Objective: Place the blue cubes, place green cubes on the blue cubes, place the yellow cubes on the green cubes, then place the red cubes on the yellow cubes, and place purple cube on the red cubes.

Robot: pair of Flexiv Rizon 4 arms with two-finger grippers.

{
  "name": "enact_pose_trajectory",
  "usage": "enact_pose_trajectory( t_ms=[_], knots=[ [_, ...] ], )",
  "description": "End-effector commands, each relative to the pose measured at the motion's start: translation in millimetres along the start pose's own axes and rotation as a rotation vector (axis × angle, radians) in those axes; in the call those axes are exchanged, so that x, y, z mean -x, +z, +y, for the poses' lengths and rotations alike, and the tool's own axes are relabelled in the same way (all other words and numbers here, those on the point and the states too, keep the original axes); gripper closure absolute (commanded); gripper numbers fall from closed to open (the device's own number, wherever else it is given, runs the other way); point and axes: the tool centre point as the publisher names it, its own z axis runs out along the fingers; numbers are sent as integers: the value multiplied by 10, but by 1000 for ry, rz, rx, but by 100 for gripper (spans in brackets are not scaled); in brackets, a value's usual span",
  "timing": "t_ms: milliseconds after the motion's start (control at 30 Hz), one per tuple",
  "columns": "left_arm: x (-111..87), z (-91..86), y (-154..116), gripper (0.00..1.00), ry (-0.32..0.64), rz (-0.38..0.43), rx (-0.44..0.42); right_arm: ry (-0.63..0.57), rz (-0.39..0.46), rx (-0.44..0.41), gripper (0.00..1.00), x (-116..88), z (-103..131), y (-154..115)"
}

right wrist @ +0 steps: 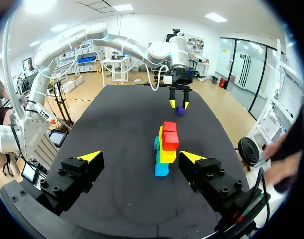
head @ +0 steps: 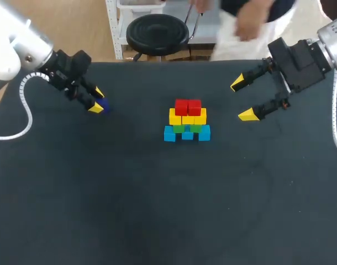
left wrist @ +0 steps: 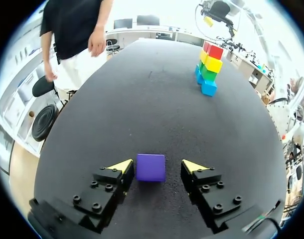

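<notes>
While I am watching through the left wrist camera, the left gripper is standing open, low over the table. The purple cube is sitting on the cloth between its fingers. One yellow tip is lying just beside the cube's face, touching or not I cannot tell, and the other is keeping a clear gap, so nothing is being gripped. From overhead, that arm is coming in from the far left corner, and the cube is peeking out beside its tips, well apart from the stack.

The right gripper is hanging with its fingers spread wide and nothing between them, off to the right of the stack and apart from it.

Out at the table's middle, the stack is standing in tiers. The blue cubes are forming the bottom row on the cloth. The green cubes are resting on them, and the yellow cubes are lying across the green. The red cubes are sitting side by side on top, their upper faces bare.
</notes>
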Motion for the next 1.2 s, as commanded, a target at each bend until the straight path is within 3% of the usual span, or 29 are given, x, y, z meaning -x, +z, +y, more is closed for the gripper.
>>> enact_pose_trajectory(
  t_ms=[33,233,400,633,767,800,900,1067,1200],
  knots=[
    [-17,-24,-4,34,-6,4,11,0,0,-2,0,0,6,-1],
    [-29,-20,13,34,-13,10,20,0,0,-2,0,0,6,-1],
    [-38,-10,33,49,-21,18,29,0,0,-2,0,0,6,-1],
    [-52,4,37,61,-28,20,37,0,0,-2,0,0,6,-1],
    [-64,13,37,100,-36,19,38,0,0,-2,0,0,6,-1],
    [-55,11,23,100,-28,6,41,0,0,-2,0,0,6,-1],
    [70,-33,-26,100,10,-32,32,0,0,-2,0,0,6,-1],
    [466,-149,-170,100,82,-186,10,0,0,-2,0,0,6,-1],
    [745,-223,-263,100,141,-255,-3,0,0,-2,0,0,6,-1]
  ],
)
